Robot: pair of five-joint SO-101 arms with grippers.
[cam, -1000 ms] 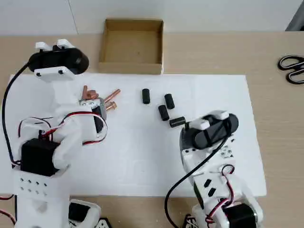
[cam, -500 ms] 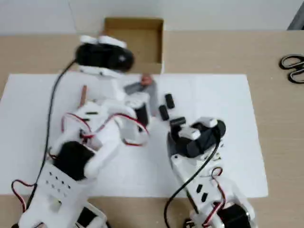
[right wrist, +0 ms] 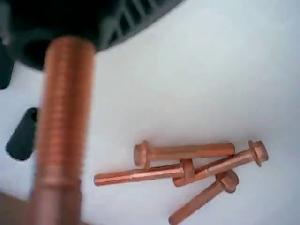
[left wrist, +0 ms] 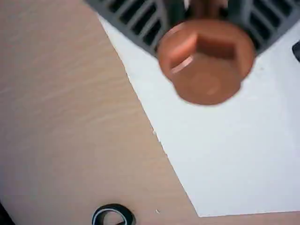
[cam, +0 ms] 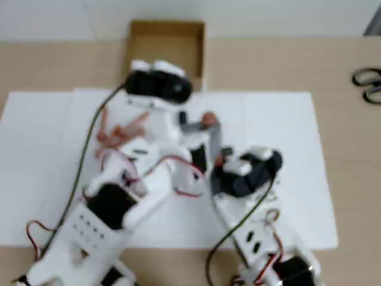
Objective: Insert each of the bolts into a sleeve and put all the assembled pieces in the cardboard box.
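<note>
Gripping a copper bolt (left wrist: pixel 206 61), the left hand (cam: pixel 204 126) hangs over the white sheet (cam: pixel 286 131) (four loose bolts (right wrist: pixel 187 164) lie there); the right hand (cam: pixel 221 162) cannot be judged open or closed.

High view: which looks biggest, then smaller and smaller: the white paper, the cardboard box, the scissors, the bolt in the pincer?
Largest to smallest:
1. white paper
2. cardboard box, partly behind an arm
3. scissors, cut off at the edge
4. bolt, only partly showing

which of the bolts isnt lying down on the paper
The bolt clamped in the left end effector: it is held up off the table, while the other four bolts lie together on the white paper.
</note>
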